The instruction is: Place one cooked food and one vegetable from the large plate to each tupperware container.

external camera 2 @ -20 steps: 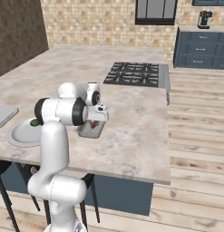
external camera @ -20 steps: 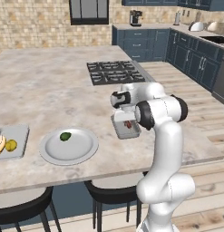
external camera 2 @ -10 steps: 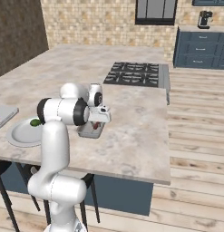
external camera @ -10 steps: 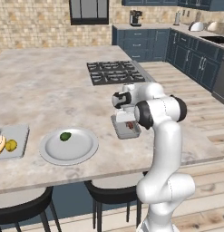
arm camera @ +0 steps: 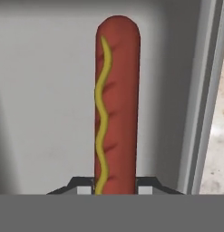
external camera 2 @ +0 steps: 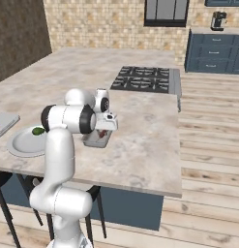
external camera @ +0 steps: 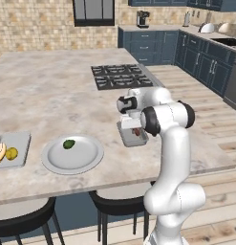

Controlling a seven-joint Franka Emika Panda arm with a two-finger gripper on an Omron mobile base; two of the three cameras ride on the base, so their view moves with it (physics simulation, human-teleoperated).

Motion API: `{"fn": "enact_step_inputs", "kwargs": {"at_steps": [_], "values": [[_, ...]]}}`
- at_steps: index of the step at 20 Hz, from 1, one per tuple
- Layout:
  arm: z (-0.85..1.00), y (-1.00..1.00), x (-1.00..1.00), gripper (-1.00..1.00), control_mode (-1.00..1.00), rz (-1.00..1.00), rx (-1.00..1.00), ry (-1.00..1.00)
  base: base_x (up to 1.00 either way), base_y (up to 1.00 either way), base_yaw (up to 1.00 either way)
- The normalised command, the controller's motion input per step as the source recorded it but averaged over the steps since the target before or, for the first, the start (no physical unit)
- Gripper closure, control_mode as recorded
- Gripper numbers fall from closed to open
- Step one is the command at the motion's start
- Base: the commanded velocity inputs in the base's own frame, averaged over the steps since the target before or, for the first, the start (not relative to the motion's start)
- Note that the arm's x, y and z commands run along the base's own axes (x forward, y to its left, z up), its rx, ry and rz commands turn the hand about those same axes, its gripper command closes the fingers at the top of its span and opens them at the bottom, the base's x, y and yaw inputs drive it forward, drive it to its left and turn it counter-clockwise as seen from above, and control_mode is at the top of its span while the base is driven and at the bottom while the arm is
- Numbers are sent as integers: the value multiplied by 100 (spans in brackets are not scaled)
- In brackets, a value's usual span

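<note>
Between the jaws, pinched at its near end, a hot dog [arm camera: 117, 104] with a wavy line of mustard points straight away from the gripper [arm camera: 116, 183], whose jaws are pressed against its sides. Just beyond and beneath it lies the flat grey floor of a tupperware container [external camera: 127, 139], with the container's low rim running along one side of the jaws. From the base cameras, the gripper [external camera: 134, 125] hangs close over this container on the stone counter [external camera: 52, 95]. Well away from the jaws sits the large plate [external camera: 88, 162], with one green vegetable [external camera: 69, 144] on it. Farther off, a second container [external camera: 21, 148] holds yellow food. To do this step well, the sausage probably should be lowered level until it rests on the floor, well inside the rim, before the jaws part.
</note>
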Motion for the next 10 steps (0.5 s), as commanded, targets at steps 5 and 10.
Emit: {"fn": "enact_step_inputs", "kwargs": {"at_steps": [5,10], "values": [[0,4,0,-100,-100,0,0,6,0,0,0],[0,0,0,-100,-100,0,0,0,0,0,0]]}}
